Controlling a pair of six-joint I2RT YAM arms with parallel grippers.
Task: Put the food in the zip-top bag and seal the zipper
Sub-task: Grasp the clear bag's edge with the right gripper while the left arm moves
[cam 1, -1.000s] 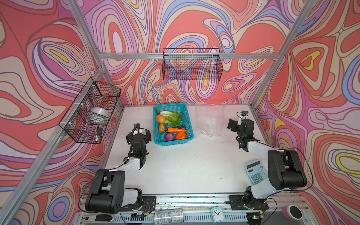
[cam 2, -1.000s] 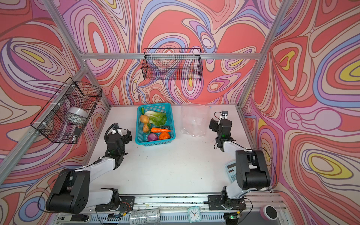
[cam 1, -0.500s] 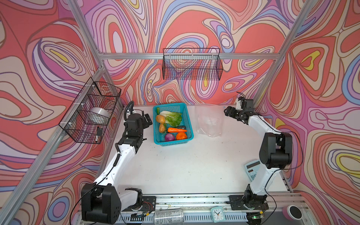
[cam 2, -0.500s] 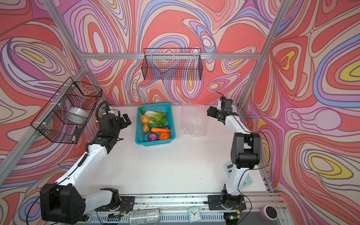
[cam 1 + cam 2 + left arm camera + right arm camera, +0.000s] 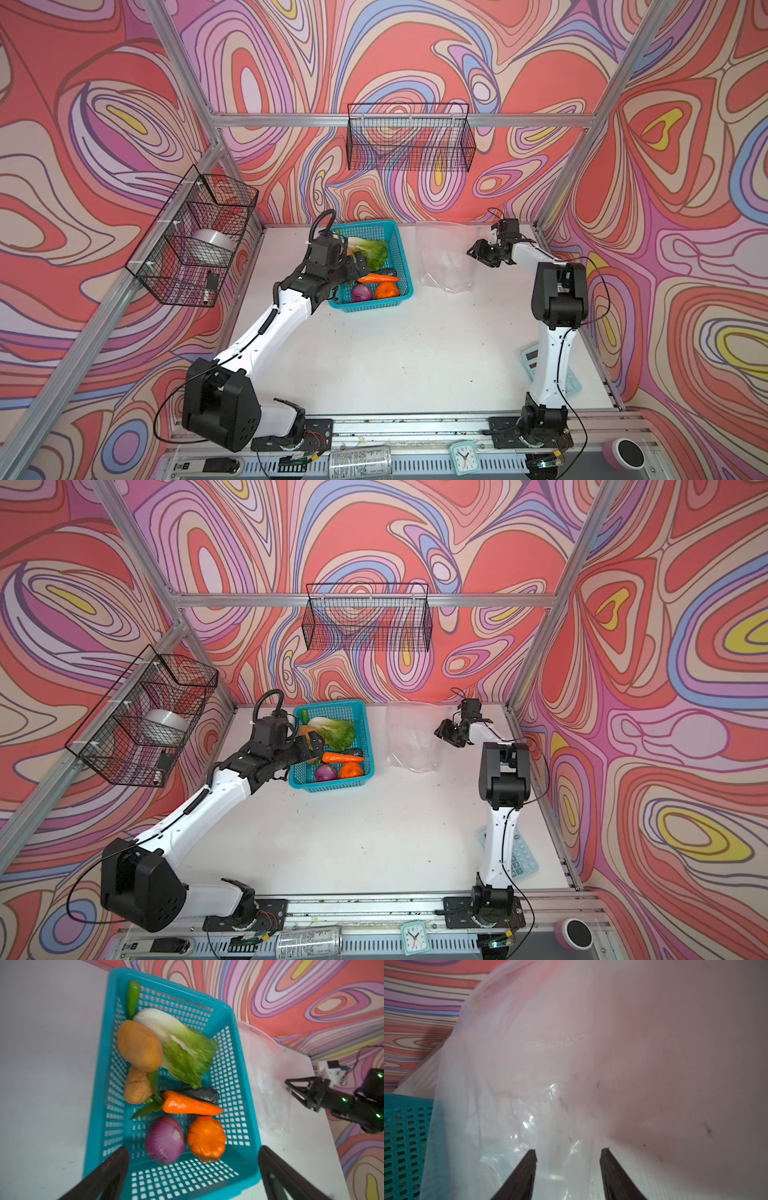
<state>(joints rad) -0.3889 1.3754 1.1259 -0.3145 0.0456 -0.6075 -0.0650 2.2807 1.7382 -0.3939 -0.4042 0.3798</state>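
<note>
Swirl-pattern walls [image 5: 415,50], white counter [image 5: 395,353]. All the food is in the teal basket [image 5: 368,305] at the back centre, and the zip-top bag [image 5: 446,262] lies flat on the counter just beside the basket's right wall. The left gripper [image 5: 358,261] hovers over the basket's left-front part, jaws wide apart. In the left wrist view the onion [image 5: 165,1139] and pumpkin [image 5: 206,1140] sit right under the gap. Beyond them come the carrot [image 5: 191,1105] with the eggplant [image 5: 203,1094] touching behind it, then the smaller potato [image 5: 137,1086], larger potato [image 5: 139,1045] and cabbage [image 5: 187,1053]. The small green piece [image 5: 133,995] is against the far wall. The right gripper [image 5: 482,254] sits low at the bag's right edge, pointing into it, jaws partly apart with a clear gap. In the right wrist view bag film fills everything ahead of the tips, and I can't tell if they touch it. The left gripper and wrist cover most of both potatoes in both top views; only the wrist view shows the full set. That view is motion-blurred. The right wrist view is soft and the embossed lettering on the bag is unreadable. The zipper [image 5: 285,1050] shows only as a tiny light-blue speck at the bag's far edge; the strip itself is hard to make out.
</note>
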